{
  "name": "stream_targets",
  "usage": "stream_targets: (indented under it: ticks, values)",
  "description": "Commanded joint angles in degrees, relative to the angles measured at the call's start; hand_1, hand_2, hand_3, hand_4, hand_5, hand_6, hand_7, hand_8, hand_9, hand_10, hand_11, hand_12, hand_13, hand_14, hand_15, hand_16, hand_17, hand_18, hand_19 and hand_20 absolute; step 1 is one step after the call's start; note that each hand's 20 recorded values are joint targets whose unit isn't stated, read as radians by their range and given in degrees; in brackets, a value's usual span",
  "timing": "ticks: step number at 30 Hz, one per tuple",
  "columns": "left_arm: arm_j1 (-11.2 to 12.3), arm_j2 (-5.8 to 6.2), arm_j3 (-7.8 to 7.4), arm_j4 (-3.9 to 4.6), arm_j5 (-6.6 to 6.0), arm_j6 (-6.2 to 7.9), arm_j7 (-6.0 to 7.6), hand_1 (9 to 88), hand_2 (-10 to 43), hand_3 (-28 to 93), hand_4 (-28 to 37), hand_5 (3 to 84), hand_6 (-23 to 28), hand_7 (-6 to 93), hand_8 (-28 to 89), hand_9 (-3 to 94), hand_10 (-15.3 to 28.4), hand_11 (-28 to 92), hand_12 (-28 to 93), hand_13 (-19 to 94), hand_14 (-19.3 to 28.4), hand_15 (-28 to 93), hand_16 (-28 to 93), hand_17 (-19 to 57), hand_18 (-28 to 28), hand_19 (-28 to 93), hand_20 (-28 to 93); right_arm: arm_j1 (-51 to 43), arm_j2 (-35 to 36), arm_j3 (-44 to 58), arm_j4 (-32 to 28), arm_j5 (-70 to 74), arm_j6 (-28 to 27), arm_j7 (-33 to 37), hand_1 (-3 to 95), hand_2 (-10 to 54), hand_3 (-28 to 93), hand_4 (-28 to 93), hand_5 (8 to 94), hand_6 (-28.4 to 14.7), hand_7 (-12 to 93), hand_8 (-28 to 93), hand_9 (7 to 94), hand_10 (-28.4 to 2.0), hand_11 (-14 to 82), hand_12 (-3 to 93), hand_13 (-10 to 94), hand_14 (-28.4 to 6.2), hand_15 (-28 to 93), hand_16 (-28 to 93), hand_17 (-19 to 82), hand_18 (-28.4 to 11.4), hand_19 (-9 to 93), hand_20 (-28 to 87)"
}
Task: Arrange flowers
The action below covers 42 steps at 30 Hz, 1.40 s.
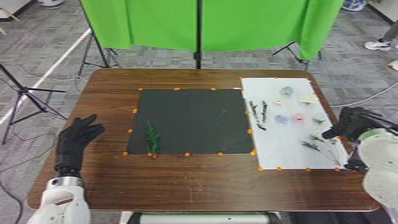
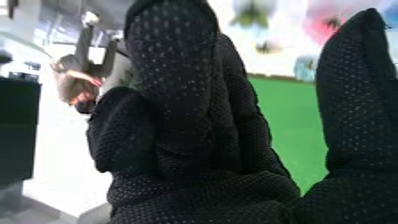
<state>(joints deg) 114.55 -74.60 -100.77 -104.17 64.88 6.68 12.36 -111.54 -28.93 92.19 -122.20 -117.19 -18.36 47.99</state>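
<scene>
In the head view, my right hand (image 1: 355, 122) is at the right edge of the white sheet (image 1: 284, 145), beside the flowers. On that sheet lie a pink flower (image 1: 298, 117), a blue flower (image 1: 282, 119), a pale yellow one (image 1: 307, 99), dark stems (image 1: 258, 112) and a dark sprig (image 1: 311, 146). A green leafy sprig (image 1: 152, 137) rests on the black sheet (image 1: 195, 117). My left hand (image 1: 82, 134) hovers open left of it. The right wrist view has my right hand (image 2: 195, 130) with fingers partly curled, holding nothing, and a pink flower (image 2: 324, 25) beyond.
Orange markers line the sheets' edges on the brown wooden table (image 1: 187, 185). Behind the table stands a green cloth (image 1: 151, 30) on a frame. Tripod legs (image 1: 31, 90) are off the table's left side.
</scene>
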Motion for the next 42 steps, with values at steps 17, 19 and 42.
stream_targets:
  ticks: [17, 19, 42]
  values:
    - [-0.73, -1.16, 0.73, 0.94, 0.83, -2.09, -0.93, 27.2, 22.6, 60, -28.3, 54.2, 8.8, 7.9, -5, 54.9, 17.7, 24, 11, 45, 21.1, 28, -5, 13.8, 18.0, 33, 17, -4.89, -3.99, -2.77, 3.28, 0.39, 6.71, 2.81, 46.1, -9.5, 57, -22, 68.0, -5.6, 17, -7, 85.1, -13.7, 18.3, 18.4, 94, -3.4, 45, 25, 67, -7.7, 89, 28]
    - [-0.64, -1.23, 0.73, 0.89, 0.75, -1.99, -0.95, 27.3, 22.4, 60, -28.3, 54.2, 8.7, 7.9, -5, 54.9, 17.7, 24, 11, 45, 21.2, 28, -5, 13.8, 18.0, 33, 17, -5.14, -4.22, -3.18, 3.65, 0.48, 9.58, 2.58, 47.8, -9.5, 57, -23, 69.8, -4.7, 19, -7, 86.2, -13.2, 19.3, 18.7, 94, -3.0, 47, 24, 68, -7.6, 89, 29]
    - [-0.13, -1.37, 0.13, 0.35, 0.66, -1.86, -1.25, 28.1, 19.5, 60, -26.7, 54.2, 9.0, 7.7, -5, 55.0, 17.7, 24, 11, 45, 21.3, 28, -5, 13.7, 17.9, 33, 17, -2.24, -3.31, 0.60, -1.21, 9.09, 21.70, 4.64, 64.5, -9.5, 48, -14, 80.2, -2.7, 30, 18, 93.7, -10.1, 33.6, 21.0, 94, -1.5, 58, 18, 73, -7.3, 89, 34]
